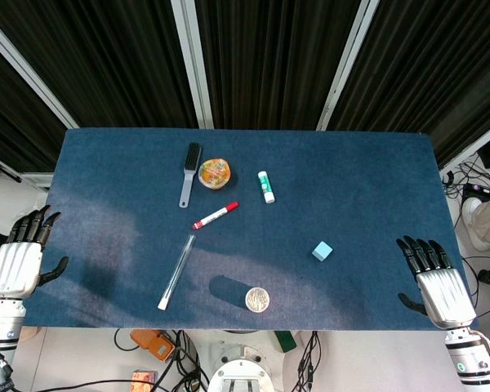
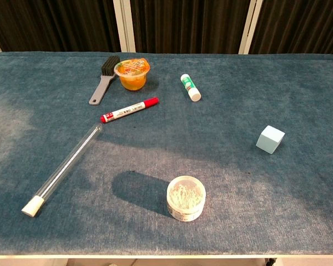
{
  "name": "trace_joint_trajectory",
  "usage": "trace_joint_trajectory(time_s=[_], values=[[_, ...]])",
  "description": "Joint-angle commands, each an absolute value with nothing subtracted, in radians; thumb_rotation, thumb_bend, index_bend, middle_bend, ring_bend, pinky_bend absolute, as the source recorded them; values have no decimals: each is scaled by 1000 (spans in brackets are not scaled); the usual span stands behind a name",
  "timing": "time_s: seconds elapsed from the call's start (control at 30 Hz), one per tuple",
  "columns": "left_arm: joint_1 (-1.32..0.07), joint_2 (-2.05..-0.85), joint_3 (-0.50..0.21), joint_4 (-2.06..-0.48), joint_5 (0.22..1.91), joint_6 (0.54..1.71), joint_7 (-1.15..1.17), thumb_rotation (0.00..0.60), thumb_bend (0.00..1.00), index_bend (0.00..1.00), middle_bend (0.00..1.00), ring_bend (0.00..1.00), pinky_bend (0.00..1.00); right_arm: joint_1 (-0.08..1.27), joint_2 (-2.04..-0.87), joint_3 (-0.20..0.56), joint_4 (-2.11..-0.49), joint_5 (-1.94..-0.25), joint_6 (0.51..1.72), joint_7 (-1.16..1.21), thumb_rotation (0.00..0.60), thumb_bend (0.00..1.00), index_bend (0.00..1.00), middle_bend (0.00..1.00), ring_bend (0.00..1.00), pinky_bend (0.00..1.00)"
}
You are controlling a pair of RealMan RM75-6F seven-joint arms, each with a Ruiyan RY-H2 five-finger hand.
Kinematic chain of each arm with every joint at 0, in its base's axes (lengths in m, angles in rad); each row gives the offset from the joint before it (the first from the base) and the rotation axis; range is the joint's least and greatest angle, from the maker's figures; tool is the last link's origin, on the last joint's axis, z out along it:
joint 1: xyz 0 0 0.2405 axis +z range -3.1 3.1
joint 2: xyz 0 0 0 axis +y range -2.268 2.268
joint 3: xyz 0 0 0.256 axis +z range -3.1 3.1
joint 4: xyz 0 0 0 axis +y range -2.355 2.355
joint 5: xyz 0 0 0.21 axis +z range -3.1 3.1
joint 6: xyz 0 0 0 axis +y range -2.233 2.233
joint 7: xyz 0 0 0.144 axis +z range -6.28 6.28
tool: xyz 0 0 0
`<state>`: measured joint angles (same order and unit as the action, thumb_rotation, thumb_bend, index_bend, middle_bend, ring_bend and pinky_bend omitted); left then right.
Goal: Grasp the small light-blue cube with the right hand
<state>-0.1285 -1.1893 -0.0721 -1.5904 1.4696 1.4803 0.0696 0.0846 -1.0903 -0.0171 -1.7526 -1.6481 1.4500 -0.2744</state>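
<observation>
Head view
- Step in hand: the reach has not begun, as I judge it; nothing is gripped and both hands sit at the counter's (image 1: 106, 163) outer edges.
- Right hand (image 1: 434, 279): parked by the near right corner, back of the hand upward, fingers apart and extended toward the cloth, holding nothing.
- Left hand (image 1: 20, 257): by the left edge, fingers apart, thumb out to the side, empty.
- Light-blue cube (image 1: 322, 251): alone on the blue cloth in the right half, well apart from the right hand and with bare cloth between them.
- Nearest neighbour: a small round clear jar (image 1: 257, 299) near the front edge, to the cube's left and not touching it.
- Further off: a glue stick (image 1: 266, 186), red marker (image 1: 215, 216), orange jelly cup (image 1: 215, 172), brush (image 1: 189, 173) and a glass tube (image 1: 176, 272), all toward the middle and left.

Chest view
- Hands: neither shows here.
- Light-blue cube (image 2: 270, 138): resting flat, turned so that one vertical edge faces the camera, free on every side.
- Round clear jar (image 2: 186, 198): nearer the front, well clear of the cube.
- Next move calls for: carrying the right hand inward over the cloth to the cube, then lowering with fingers spread around it; since the cube sits turned, the wrist probably needs rotating so thumb and fingers meet opposite flat faces.
- Risk: a small, light block may slide on a glancing touch.
</observation>
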Motion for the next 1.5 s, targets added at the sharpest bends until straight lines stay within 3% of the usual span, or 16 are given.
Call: trace_joint_trajectory(time_s=[0.03,0.6,1.07,1.5], values=[[-128,-1189,-72,-1591,1469,1480,70,600,261,97,0,0,89,85,-1090,-17,-1753,-1649,1451,-274,600,254,91,149,170,157],[-119,-1189,-70,-1603,1469,1493,70,600,261,97,0,0,89,103,-1101,1,-1700,-1602,1418,-186,600,254,104,149,173,158],[-114,-1190,-75,-1607,1462,1500,74,600,263,97,0,0,89,214,-1248,20,-1428,-1577,1267,89,600,254,219,211,212,169],[-115,-1187,-76,-1606,1457,1495,79,600,263,97,0,0,89,307,-1421,50,-1269,-1538,1164,130,600,254,335,251,222,169]])
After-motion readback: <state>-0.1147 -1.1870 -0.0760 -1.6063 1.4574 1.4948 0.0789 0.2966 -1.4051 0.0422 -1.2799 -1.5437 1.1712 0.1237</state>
